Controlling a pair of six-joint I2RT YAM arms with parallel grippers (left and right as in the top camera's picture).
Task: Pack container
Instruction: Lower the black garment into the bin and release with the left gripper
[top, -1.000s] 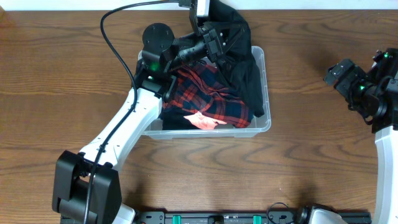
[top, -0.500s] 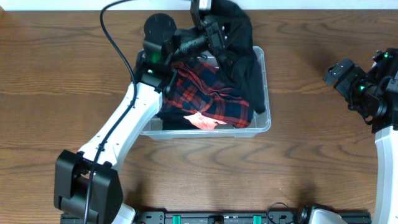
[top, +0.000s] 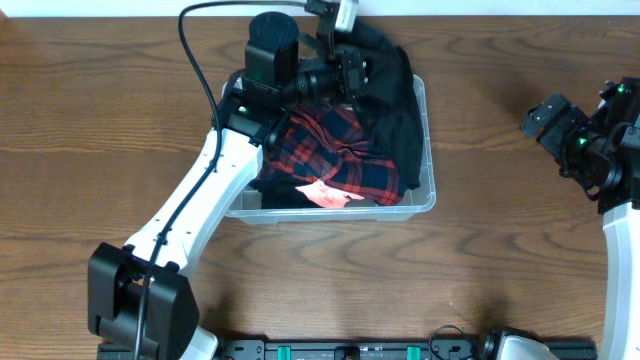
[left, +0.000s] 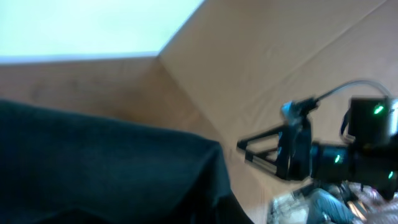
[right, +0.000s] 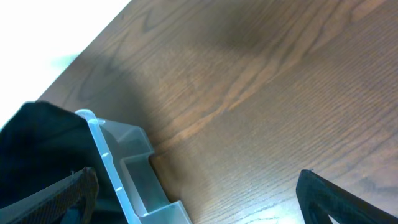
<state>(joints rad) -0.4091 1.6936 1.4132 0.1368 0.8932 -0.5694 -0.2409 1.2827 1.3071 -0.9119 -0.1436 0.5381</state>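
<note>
- Over the last second the left arm's wrist swung toward the table's (top: 100, 120) far edge, while the right arm stayed parked well to the right.
- The left gripper (top: 338, 18) hung at the container's (top: 428, 150) far rim against a black garment (top: 392, 95). Its wrist view was blurred and had dark cloth across its lower left, so I could not tell how its jaws stood.
- The right gripper (right: 198, 186) was spread wide over bare wood, holding nothing.
- The clear container sat mid-table with a red plaid shirt (top: 340, 160) inside it. The black garment was draped over its far right corner.
</note>
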